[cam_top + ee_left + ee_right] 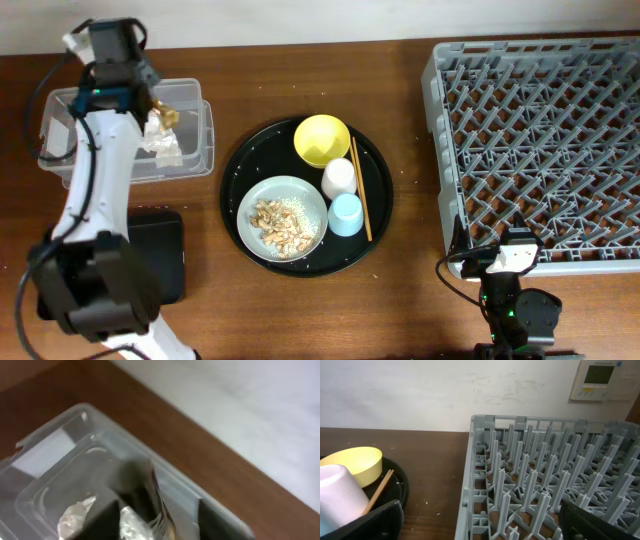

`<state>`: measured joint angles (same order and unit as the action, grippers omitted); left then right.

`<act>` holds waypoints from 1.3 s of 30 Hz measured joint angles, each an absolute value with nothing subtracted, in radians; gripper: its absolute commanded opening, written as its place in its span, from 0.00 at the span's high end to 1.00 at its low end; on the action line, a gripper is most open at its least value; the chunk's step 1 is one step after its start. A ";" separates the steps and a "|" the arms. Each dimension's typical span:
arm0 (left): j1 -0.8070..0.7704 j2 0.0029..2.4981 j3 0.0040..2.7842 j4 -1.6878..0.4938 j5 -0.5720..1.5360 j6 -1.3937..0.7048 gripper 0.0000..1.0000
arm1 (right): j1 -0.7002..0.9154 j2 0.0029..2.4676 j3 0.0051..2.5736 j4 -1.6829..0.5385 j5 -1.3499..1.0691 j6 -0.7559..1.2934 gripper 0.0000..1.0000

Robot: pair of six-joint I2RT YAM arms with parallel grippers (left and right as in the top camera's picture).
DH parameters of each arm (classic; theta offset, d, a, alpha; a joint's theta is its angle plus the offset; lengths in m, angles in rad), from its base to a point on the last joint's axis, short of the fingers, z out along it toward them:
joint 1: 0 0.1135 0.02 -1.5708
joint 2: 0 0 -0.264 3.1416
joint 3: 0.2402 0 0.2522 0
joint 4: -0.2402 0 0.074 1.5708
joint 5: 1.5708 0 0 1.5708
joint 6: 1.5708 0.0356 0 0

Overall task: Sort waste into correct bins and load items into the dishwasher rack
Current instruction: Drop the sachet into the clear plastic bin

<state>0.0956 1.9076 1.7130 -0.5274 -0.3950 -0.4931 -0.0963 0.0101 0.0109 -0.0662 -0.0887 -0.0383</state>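
Note:
My left gripper (pixel 150 108) hangs over the clear tub (pixel 196 120). Its fingers are apart around the gold-and-silver snack wrapper (pixel 163 140), which is still above the tub. In the left wrist view the wrapper (pixel 132 525) sits between the open jaws (pixel 157 516) above the tub (pixel 60 475). The grey-green plate (pixel 262 190) holds beige food scraps (pixel 280 222). Beside it are the yellow bowl (pixel 321 138), white cup (pixel 339 177), blue cup (pixel 346 214) and chopsticks (pixel 361 195). My right gripper (pixel 500 258) is open and empty at the near-left corner of the dishwasher rack (pixel 432 150). I cannot make out any napkins.
The dishes stand on a large round black tray (pixel 232 180) mid-table. A flat black tray (pixel 165 255) lies at the front left under my left arm. The right wrist view shows the rack's rim (pixel 470 460), yellow bowl (pixel 355 462), white cup (pixel 337 492) and chopsticks (pixel 380 490).

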 measured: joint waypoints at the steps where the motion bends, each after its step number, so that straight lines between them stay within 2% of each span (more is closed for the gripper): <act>1: 0.119 1.940 1.713 -0.529 -0.393 -0.518 0.01 | -0.096 0.010 0.011 -0.066 -0.089 -0.038 0.02; 7: 0.144 1.952 1.713 -0.573 -0.286 -0.537 0.01 | -0.096 0.010 0.011 -0.066 -0.089 -0.038 0.02; 12: 0.146 1.700 1.714 -0.832 -0.234 -0.543 0.01 | -0.096 0.010 0.011 -0.066 -0.089 -0.038 0.02; 14: 0.162 1.629 1.715 -0.908 -0.260 -0.543 0.01 | -0.096 0.010 0.011 -0.067 -0.089 -0.037 0.02; 17: 0.197 1.634 1.714 -0.949 -0.405 -0.543 0.01 | -0.096 0.010 0.011 -0.066 -0.089 -0.038 0.02; 19: 0.230 1.637 1.714 -0.972 -0.422 -0.543 0.01 | -0.096 0.010 0.011 -0.066 -0.089 -0.038 0.02; 22: 0.258 1.641 1.714 -0.988 -0.318 -0.543 0.01 | -0.096 0.010 0.011 -0.066 -0.089 -0.038 0.02; 26: 0.257 1.644 1.714 -1.074 0.013 -0.543 0.01 | -0.096 0.010 0.011 -0.066 -0.089 -0.038 0.02; 29: 0.257 1.644 1.714 -1.077 0.094 -0.543 0.01 | -0.096 0.010 0.011 -0.066 -0.089 -0.038 0.02; 33: 0.257 1.644 1.714 -1.077 0.118 -0.543 0.01 | -0.096 0.010 0.011 -0.066 -0.089 -0.038 0.02; 35: 0.261 1.644 1.714 -1.059 0.056 -0.543 0.01 | -0.096 0.010 0.011 -0.066 -0.089 -0.038 0.02; 39: 0.377 1.644 1.714 -1.079 -0.039 -0.555 0.01 | -0.096 0.010 0.011 -0.066 -0.089 -0.038 0.02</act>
<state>0.3771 1.6440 1.7142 -1.0790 -0.0387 -0.5549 -0.0963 0.0101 0.0109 -0.0662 -0.0887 -0.0380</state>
